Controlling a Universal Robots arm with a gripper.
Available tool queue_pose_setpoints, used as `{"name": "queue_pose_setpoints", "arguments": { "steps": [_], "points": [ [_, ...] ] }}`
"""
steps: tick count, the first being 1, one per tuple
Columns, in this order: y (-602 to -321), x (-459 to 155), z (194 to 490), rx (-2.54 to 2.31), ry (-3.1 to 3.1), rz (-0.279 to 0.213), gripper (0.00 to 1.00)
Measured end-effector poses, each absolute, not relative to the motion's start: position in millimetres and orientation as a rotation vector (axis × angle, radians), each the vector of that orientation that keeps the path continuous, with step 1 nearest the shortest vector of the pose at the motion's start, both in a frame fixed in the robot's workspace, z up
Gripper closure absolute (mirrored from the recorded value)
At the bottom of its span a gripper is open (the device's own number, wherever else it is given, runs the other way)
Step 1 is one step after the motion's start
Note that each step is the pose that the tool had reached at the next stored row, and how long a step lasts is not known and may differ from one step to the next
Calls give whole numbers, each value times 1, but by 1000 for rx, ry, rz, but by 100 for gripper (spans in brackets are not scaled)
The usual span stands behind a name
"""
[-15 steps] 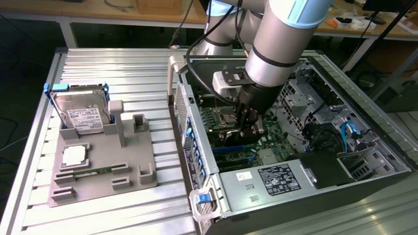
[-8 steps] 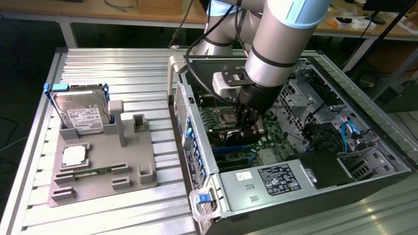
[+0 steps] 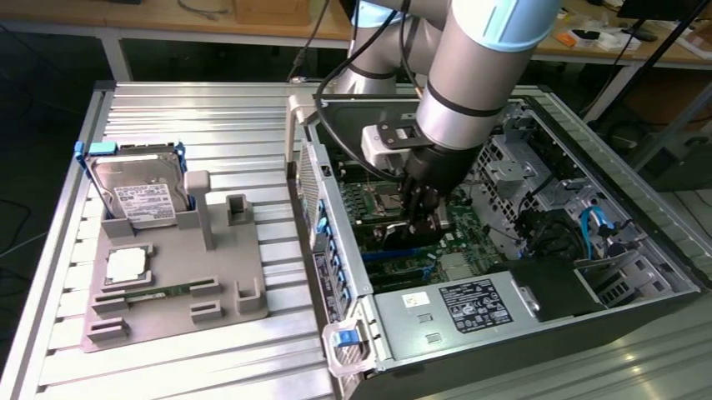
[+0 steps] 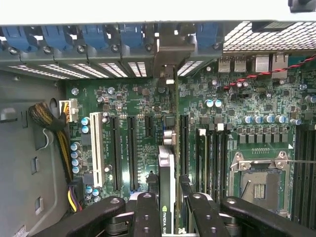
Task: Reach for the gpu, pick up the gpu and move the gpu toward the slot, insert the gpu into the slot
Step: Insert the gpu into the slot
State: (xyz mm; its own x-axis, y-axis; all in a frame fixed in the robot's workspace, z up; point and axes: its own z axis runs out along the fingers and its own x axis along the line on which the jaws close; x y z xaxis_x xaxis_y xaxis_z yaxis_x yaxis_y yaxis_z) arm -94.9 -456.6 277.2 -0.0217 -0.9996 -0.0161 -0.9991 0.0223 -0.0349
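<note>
Observe the claw [image 4: 168, 207] in the wrist view: its two black fingers [image 4: 147, 212] stand partly closed and pinch the gpu [image 4: 167, 168] between them, one finger on each face of the card. The card is seen edge-on, running away from the claw toward the rear wall of the computer case [image 3: 623, 192], with its silver bracket [image 4: 168, 59] up against the row of blue-clipped rear openings. The card's lower edge sits over the motherboard [image 4: 123, 98], between the long black expansion slots [image 4: 132, 153] on one side and further black slots on the other. You cannot tell from these views whether the edge is seated in a slot or just above it.

In the exterior view, note the claw [image 3: 421, 218] lowered inside the open case, directly above the green board, with the arm [image 3: 473, 75] descending from above. On the exterior view's left, a grey fixture tray [image 3: 167, 292] carries a silver hard drive [image 3: 139, 196] standing upright, well apart from the case.
</note>
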Motion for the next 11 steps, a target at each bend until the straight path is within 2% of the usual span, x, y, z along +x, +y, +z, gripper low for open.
{"name": "queue_pose_setpoints", "arguments": {
  "steps": [11],
  "points": [
    [-457, -96, 275, -2170, 2218, -24, 73]
  ]
}}
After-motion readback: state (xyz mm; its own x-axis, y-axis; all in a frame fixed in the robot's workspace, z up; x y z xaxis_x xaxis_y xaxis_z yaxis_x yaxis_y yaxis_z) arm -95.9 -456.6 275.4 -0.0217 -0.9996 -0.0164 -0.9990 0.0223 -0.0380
